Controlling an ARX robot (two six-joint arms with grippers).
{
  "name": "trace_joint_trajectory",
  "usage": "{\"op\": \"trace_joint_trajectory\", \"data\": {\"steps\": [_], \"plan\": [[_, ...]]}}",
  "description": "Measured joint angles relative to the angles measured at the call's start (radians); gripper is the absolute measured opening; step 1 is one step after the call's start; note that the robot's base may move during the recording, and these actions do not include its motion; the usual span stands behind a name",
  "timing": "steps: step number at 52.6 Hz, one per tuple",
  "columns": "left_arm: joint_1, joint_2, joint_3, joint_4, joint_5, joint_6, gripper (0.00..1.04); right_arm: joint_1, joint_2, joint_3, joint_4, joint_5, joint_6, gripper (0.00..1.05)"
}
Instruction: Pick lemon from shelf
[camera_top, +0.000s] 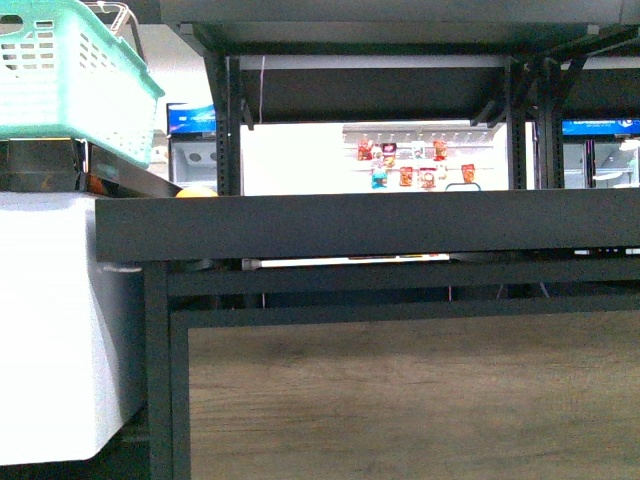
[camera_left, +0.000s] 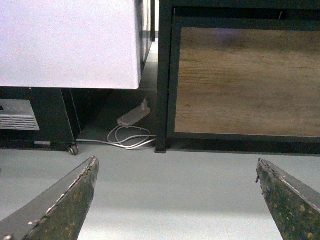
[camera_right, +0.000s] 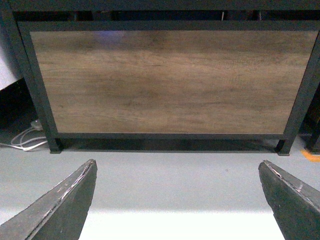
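While my left claw (camera_left: 176, 161) and right claw (camera_right: 177, 163) hang spread over floor (camera_left: 175, 200), shelf (camera_top: 370, 225) rim ahead; yellow fruit (camera_top: 196, 191) peeking above it.

The shelf (camera_top: 400, 225) hides most of a yellow fruit (camera_top: 196, 191); the basket (camera_top: 70, 90) is cropped.

The black shelf (camera_top: 400, 225) has a raised front rim; near its left end, only the top of a yellow fruit (camera_top: 197, 191) shows above it.
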Motion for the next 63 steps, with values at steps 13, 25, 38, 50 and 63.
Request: {"op": "trace_joint_trajectory", "data": {"steps": [13,25,38,50,63], "plan": [[0.0,0.0,0.0,0.0,0.0,0.0,0.97,0.0,0.0,0.0,0.0,0.0,0.0,0.97],[0.0,0.0,0.0,0.0,0.0,0.0,0.97,0.0,0.0,0.0,0.0,0.0,0.0,0.97],[0.0,0.0,0.0,0.0,0.0,0.0,0.97,0.0,0.0,0.0,0.0,0.0,0.0,0.97],[0.0,0.0,0.0,0.0,0.0,0.0,0.97,0.0,0.0,0.0,0.0,0.0,0.0,0.97],[0.0,0.0,0.0,0.0,0.0,0.0,0.97,0.0,0.0,0.0,0.0,0.0,0.0,0.97]]}}
